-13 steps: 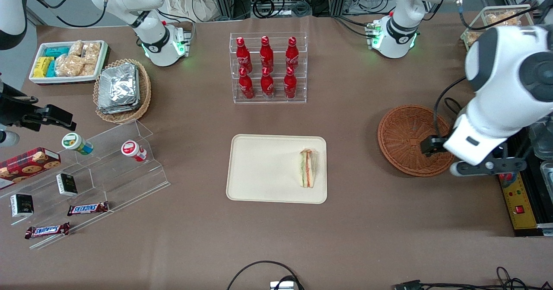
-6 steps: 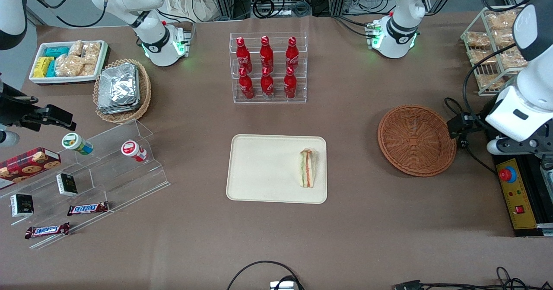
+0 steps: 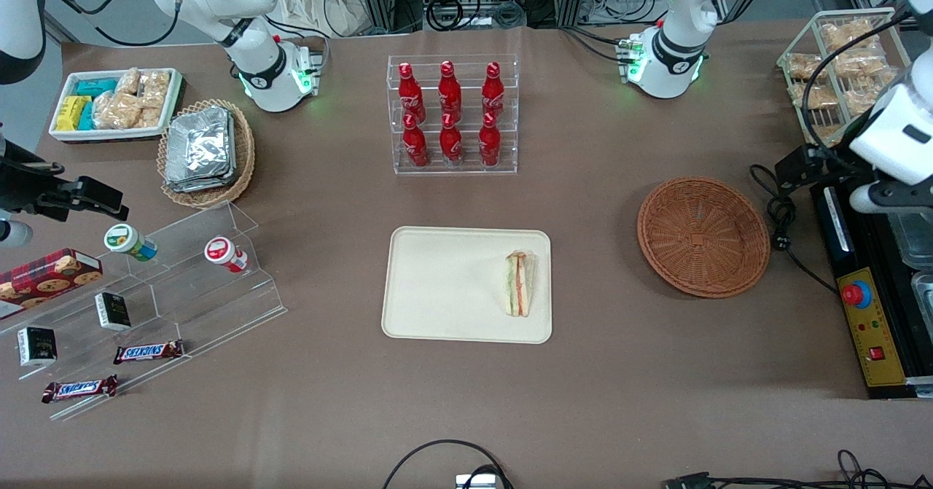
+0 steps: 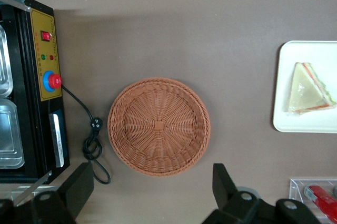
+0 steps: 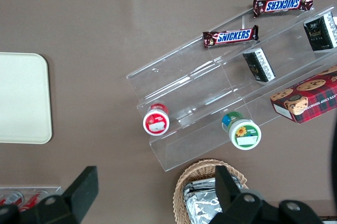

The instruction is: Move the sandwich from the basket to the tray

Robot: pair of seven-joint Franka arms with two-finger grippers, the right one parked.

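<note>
The sandwich lies on the cream tray, at the tray's end nearest the basket; it also shows in the left wrist view on the tray. The reddish-brown basket is empty and also shows in the left wrist view. My left gripper hangs high at the working arm's end of the table, beside the basket and apart from it. In the left wrist view the gripper is open wide and holds nothing.
A black machine with a red button and its cable lie beside the basket. A wire rack of snack bags stands near the arm. A clear rack of red bottles stands farther from the camera than the tray.
My left arm has drawn away from over the basket's edge, toward the working arm's end of the table and farther from the camera. The sandwich, tray and basket have not moved.
</note>
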